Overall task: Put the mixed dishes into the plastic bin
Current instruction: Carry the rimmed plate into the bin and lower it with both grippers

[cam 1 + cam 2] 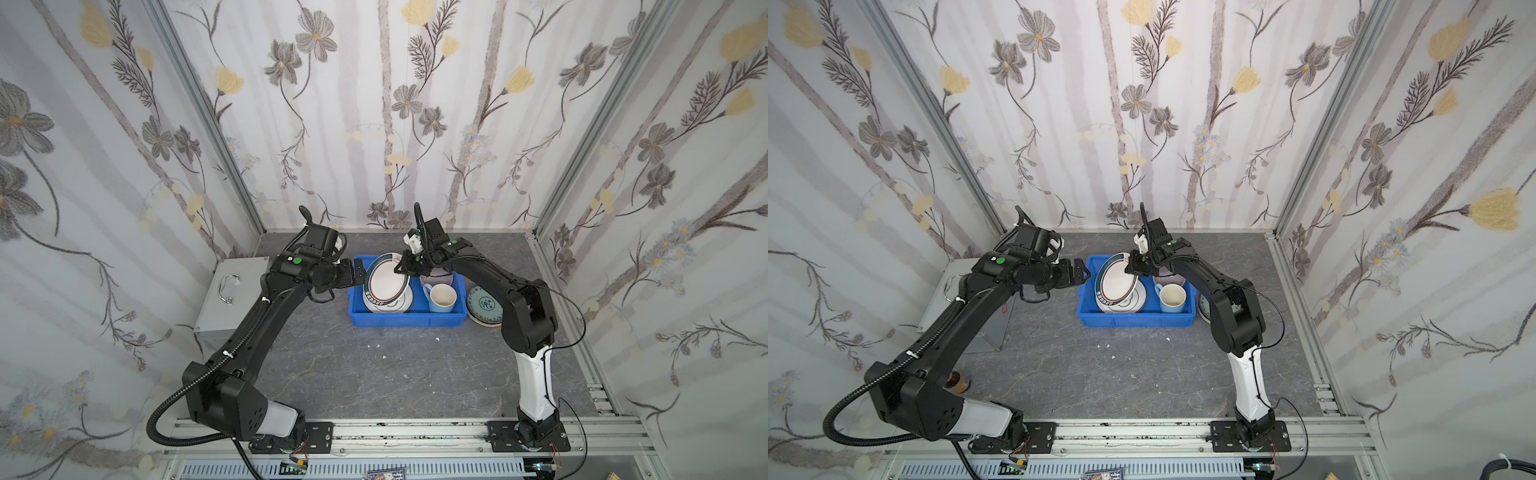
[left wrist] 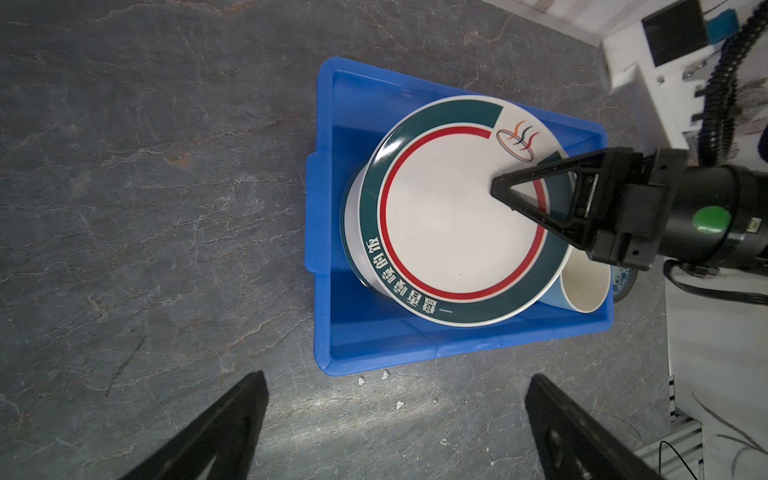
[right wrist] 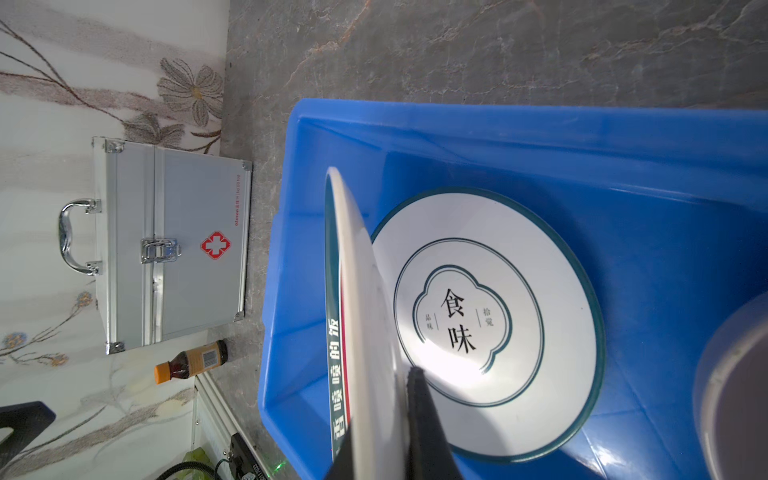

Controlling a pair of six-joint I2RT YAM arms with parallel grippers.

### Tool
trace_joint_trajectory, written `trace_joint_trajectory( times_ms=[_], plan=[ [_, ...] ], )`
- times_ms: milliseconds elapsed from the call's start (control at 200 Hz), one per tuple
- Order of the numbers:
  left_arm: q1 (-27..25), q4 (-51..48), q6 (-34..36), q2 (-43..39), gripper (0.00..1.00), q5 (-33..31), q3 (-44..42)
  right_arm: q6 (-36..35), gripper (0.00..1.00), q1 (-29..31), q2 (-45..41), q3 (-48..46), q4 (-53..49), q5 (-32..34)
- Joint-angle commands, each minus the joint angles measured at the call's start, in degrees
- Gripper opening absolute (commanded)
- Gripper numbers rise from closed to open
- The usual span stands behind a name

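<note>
My right gripper [image 2: 500,190] is clenched on the rim of the green-and-red-banded plate [image 2: 449,216], holding it tilted over the left half of the blue bin [image 1: 403,322]. Under it a white plate with a thin teal edge [image 3: 490,316] lies flat on the bin floor; I can't tell whether the two touch. The pale blue mug [image 1: 441,298] stands in the bin's right half, with the lilac bowl [image 1: 436,274] behind it. My left gripper [image 1: 356,271] hangs with its jaws spread wide, empty, just beside the bin's left wall. A teal-patterned plate [image 1: 484,305] sits on the bench [image 1: 353,374] right of the bin.
</note>
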Motion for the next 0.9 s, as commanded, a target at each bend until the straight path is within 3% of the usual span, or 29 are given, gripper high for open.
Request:
trace_joint_trajectory(
  times_ms=[0,485,704,894],
  plan=[
    [0.5,1.3,1.8,0.4,1.0,2.0,0.6,0.2,0.09,0.1,1.7,1.0,1.3,0.6],
    [2.7,2.7,2.7,-0.3,1.0,3.7,-2.7,0.1,0.12,0.4,8.0,3.1,0.2,-0.5],
    [2.9,2.8,2.7,0.3,1.0,4.2,-3.5,-0.8,0.36,0.3,8.2,3.4,-2.2,0.4],
    [2.9,3.5,2.4,1.3,1.0,5.1,-3.3,-1.8,0.46,0.4,7.8,3.6,-4.3,1.3]
  ],
)
